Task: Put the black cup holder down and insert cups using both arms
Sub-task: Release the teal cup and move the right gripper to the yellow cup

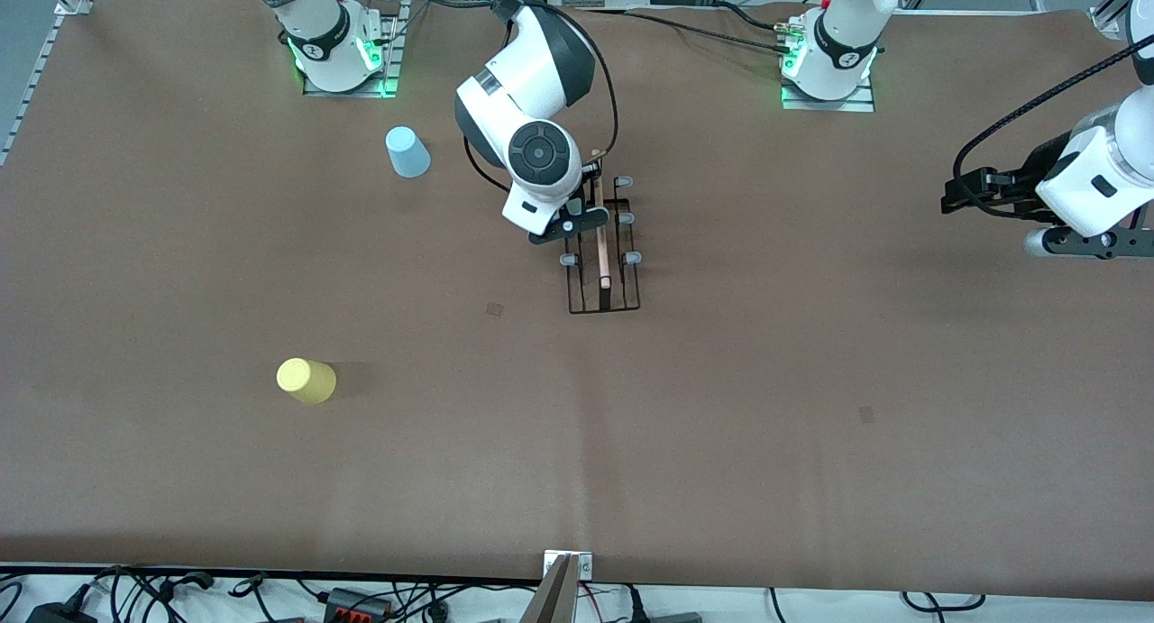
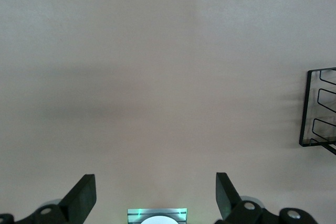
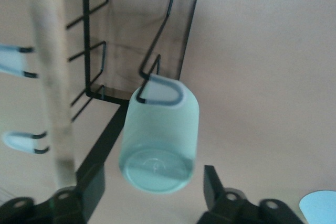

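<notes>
Because the pale green cup (image 3: 160,140) now hangs on a peg of the black cup holder (image 1: 602,271), the right claw (image 3: 152,192) stands apart around it; the left claw (image 2: 156,198) waits open over bare bench (image 1: 811,380).

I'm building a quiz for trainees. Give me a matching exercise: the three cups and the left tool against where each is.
1 green cup
2 blue cup
3 yellow cup
4 left tool

A open, over bare table
B on a black cup holder peg
C on table, nearest front camera
D on table, farther from that camera

Pairs: 1-B, 2-D, 3-C, 4-A
</notes>
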You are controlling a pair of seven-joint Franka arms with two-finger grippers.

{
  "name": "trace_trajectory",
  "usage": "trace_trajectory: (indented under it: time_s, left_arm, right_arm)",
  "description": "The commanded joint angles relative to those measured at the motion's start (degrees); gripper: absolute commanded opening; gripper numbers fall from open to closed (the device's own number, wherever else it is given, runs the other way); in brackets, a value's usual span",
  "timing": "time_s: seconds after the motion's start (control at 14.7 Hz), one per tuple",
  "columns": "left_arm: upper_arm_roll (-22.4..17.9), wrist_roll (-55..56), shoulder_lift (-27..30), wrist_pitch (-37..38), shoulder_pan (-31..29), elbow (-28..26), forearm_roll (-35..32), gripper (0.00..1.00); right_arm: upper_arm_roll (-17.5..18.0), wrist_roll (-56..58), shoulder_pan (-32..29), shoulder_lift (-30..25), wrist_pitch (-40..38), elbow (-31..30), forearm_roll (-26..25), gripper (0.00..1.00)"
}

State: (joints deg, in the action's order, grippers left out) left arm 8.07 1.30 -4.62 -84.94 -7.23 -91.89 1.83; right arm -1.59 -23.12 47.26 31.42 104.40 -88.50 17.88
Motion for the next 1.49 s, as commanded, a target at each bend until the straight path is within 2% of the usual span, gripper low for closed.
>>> trace_trajectory:
  time_s: [0.0, 0.2, 0.41, 0.54, 0.75, 0.82, 1.02, 1.09, 1.29, 1.43]
  left_arm:
    - [0.19, -0.86, 0.14, 0.65, -0.15, 0.66, -1.04, 1.00]
    - [0.10, -0.86, 0.05, 0.48, -0.24, 0.66, -1.04, 1.00]
    - [0.10, -1.12, 0.05, 0.48, -0.41, 0.66, -1.04, 1.00]
    - [0.10, -1.12, 0.05, 0.39, -0.41, 0.66, -1.04, 1.00]
    - [0.10, -1.21, 0.05, 0.39, -0.41, 0.66, -1.04, 1.00]
    - [0.10, -1.21, 0.05, 0.39, -0.41, 0.66, -1.04, 1.00]
    - [0.10, -1.30, 0.05, 0.39, -0.41, 0.66, -1.04, 1.00]
    - [0.10, -1.30, 0.05, 0.39, -0.41, 0.66, -1.04, 1.00]
    - [0.10, -1.39, 0.05, 0.13, -0.41, 0.66, -1.13, 1.00]
    - [0.10, -1.39, 0.05, 0.13, -0.41, 0.66, -1.04, 1.00]
  right_arm:
    - [-0.60, -2.01, 0.46, 0.22, -1.13, 3.42, 0.67, 1.00]
    - [-0.78, -2.01, 0.02, -0.40, -2.53, 3.60, 0.85, 1.00]
    - [-2.09, -2.01, -0.59, -3.29, -4.99, 3.69, 0.32, 1.00]
    - [-6.12, -2.01, -0.68, -5.48, -6.05, 3.69, 0.32, 1.00]
    - [-14.81, -2.01, -0.77, -8.30, -7.45, 3.69, 0.06, 1.00]
    - [-17.89, -1.93, -0.51, -8.40, -7.46, 3.69, -1.77, 1.00]
    - [-22.65, -2.19, -1.29, -7.96, -5.80, 3.69, -13.27, 1.00]
    - [-24.32, -1.49, -2.34, -7.17, -3.79, 3.69, -13.74, 1.00]
    - [-24.51, -0.25, -8.48, -4.81, -1.75, 3.69, -10.60, 1.00]
    - [-24.42, 0.36, -12.09, -2.43, 3.32, 3.69, -7.69, 1.00]
